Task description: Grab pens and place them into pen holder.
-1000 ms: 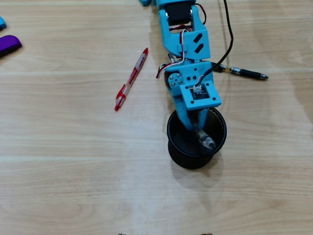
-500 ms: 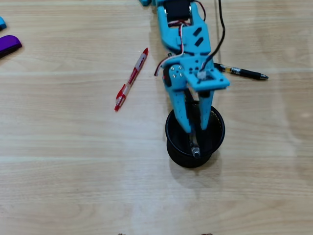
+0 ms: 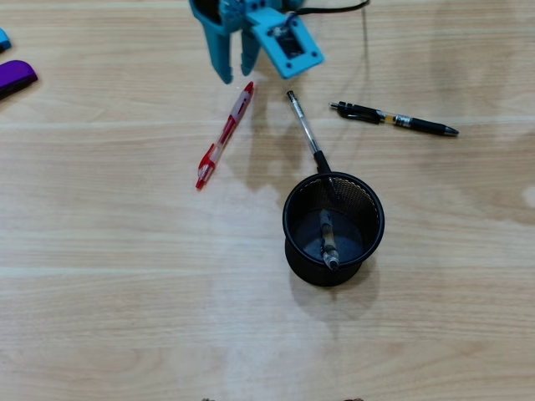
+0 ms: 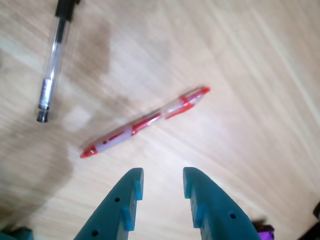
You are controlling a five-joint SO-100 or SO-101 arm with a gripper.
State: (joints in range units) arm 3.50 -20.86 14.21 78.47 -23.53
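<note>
Light wood-grain table (image 3: pixel 125 276), overhead view; landmark is the black mesh pen holder (image 3: pixel 294 219), standing upright right of centre. One pen (image 3: pixel 328 241) already inside it, tip down toward the holder's near wall. A clear-barrelled pen with black grip (image 3: pixel 306 130) lies flat with its lower end behind the holder, upper end angled up-left on the table; same pen seen at top left in the wrist view (image 4: pixel 51 75). Red-and-clear pen (image 3: pixel 224 135) lies flat on the table up-left of the holder, diagonal, well apart from it; in the wrist view (image 4: pixel 145 121) it lies just ahead of the fingertips, not touched. Black pen with yellow band (image 3: pixel 394 119) lies up-right of the holder, near horizontal. Teal gripper (image 3: pixel 237 70) sits above the holder at the frame's top edge, just beyond the red pen's upper end; wrist view (image 4: pixel 159 181) shows jaws parted, nothing between them. Purple object (image 3: pixel 15 77) far left of the holder, at the edge.
</note>
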